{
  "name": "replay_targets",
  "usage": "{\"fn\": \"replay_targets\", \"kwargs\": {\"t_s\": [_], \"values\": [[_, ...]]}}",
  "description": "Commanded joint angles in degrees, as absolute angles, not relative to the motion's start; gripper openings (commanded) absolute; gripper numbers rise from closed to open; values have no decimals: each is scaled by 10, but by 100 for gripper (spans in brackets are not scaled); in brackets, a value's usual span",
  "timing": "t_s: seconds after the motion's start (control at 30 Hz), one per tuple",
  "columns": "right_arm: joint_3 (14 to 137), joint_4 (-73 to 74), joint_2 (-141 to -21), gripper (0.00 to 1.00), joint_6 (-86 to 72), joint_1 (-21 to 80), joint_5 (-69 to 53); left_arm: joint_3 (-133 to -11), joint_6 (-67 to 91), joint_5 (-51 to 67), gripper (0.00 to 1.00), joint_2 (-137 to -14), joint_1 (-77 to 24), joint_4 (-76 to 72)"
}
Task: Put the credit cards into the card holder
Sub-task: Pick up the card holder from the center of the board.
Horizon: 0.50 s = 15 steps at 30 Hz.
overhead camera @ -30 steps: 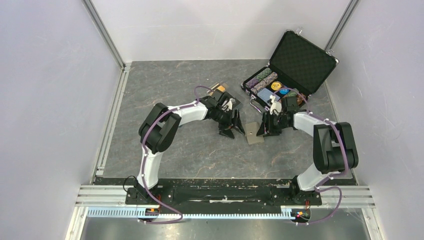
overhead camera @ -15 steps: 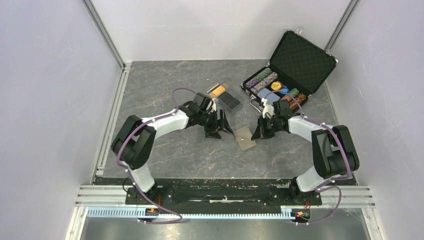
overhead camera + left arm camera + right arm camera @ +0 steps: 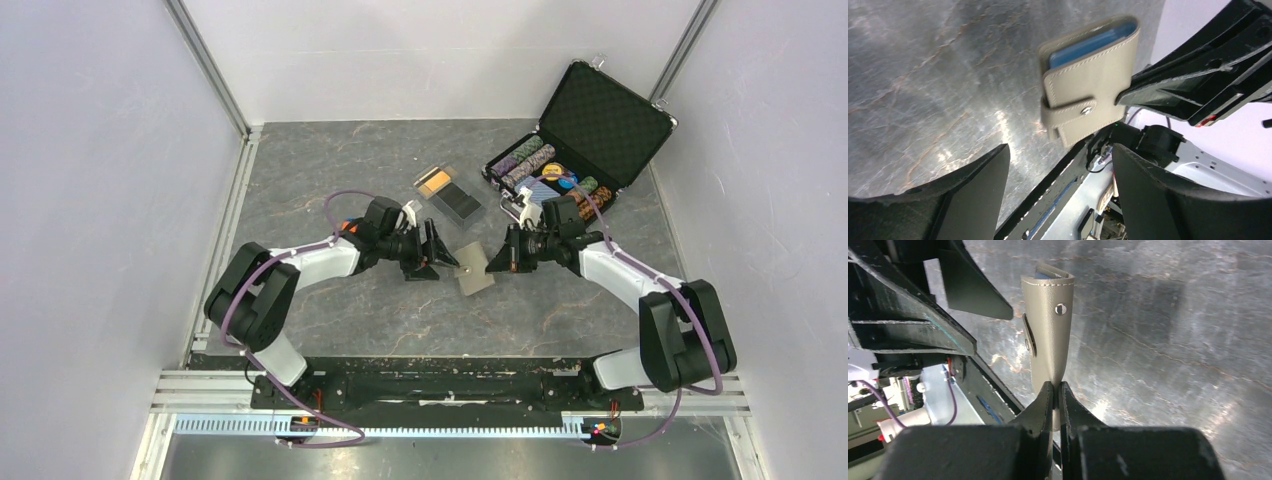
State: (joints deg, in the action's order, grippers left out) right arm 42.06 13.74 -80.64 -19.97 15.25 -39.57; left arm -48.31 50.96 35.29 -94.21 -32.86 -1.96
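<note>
The grey-taupe card holder [image 3: 473, 270] hangs above the table centre, snapped closed. A strip of blue shows at its open edge [image 3: 1091, 42]. My right gripper [image 3: 494, 262] is shut on one edge of it, and in the right wrist view the fingertips [image 3: 1054, 388] pinch the leather [image 3: 1048, 335]. My left gripper [image 3: 441, 258] stands open just left of the card holder [image 3: 1093, 95], its fingers [image 3: 978, 175] apart and touching nothing. The credit cards lie in a clear tray behind: an orange-tan one [image 3: 437, 181] and black ones [image 3: 461, 204].
An open black poker-chip briefcase [image 3: 600, 120] with chips and a blue deck [image 3: 545, 175] stands at the back right, close behind my right arm. The clear tray [image 3: 449, 192] lies just behind my left gripper. Walls and rails bound the table left, right and back.
My right gripper shut on the card holder and carried it left, off the table. My left arm drew back to the left and opened a little wider.
</note>
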Motion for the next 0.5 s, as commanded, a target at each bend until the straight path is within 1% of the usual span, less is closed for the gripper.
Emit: {"fn": "replay_targets", "kwargs": {"t_s": [0.0, 0.07, 0.13, 0.23, 0.33, 0.47], "values": [[410, 70, -772, 0, -271, 167, -437, -480, 545, 393, 81, -933, -326, -100], [393, 37, -762, 0, -299, 173, -448, -472, 560, 404, 81, -939, -326, -138], [379, 9, -755, 0, -328, 179, -456, -470, 570, 417, 79, -949, -327, -159], [357, -36, -740, 0, -367, 186, -460, -466, 577, 428, 73, -958, -326, -175], [346, -53, -736, 0, -382, 191, -462, -459, 585, 433, 56, -954, -324, -199], [344, -54, -738, 0, -382, 198, -462, -449, 595, 435, 30, -947, -322, -216]]}}
